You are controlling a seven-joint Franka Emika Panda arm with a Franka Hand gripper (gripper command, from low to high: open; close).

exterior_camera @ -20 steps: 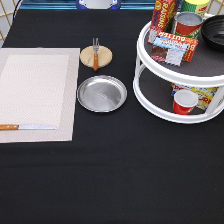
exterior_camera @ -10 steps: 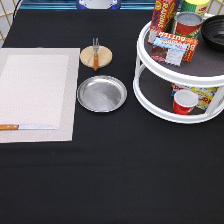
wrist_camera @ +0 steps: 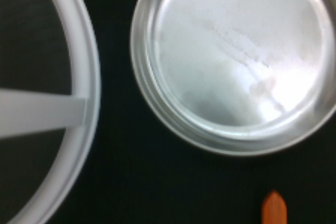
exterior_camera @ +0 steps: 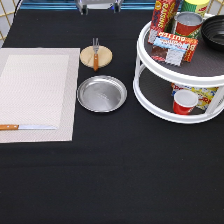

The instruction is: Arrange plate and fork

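Silver metal catches the eye in the exterior view: the plate (exterior_camera: 101, 93) lies on the black cloth (exterior_camera: 115, 170) just right of the placemat (exterior_camera: 37, 92), not on it. The fork (exterior_camera: 95, 53) rests across a wooden coaster (exterior_camera: 95, 56) just above the plate, tines toward the top. A knife (exterior_camera: 26, 127) lies along the mat's lower edge. At the right stands a white two-tier rack (exterior_camera: 180, 75) holding cans, boxes and a red cup (exterior_camera: 184, 101). Only a bit of the gripper shows at the top edge, its fingers spread wide open.

In the wrist view the plate (wrist_camera: 240, 75) fills the upper right of the frame, the rack's white rim (wrist_camera: 79, 100) beside it and the fork's orange handle tip (wrist_camera: 274, 207) near it.

Judging by this, nothing is arranged yet: plate and fork both sit off the mat.
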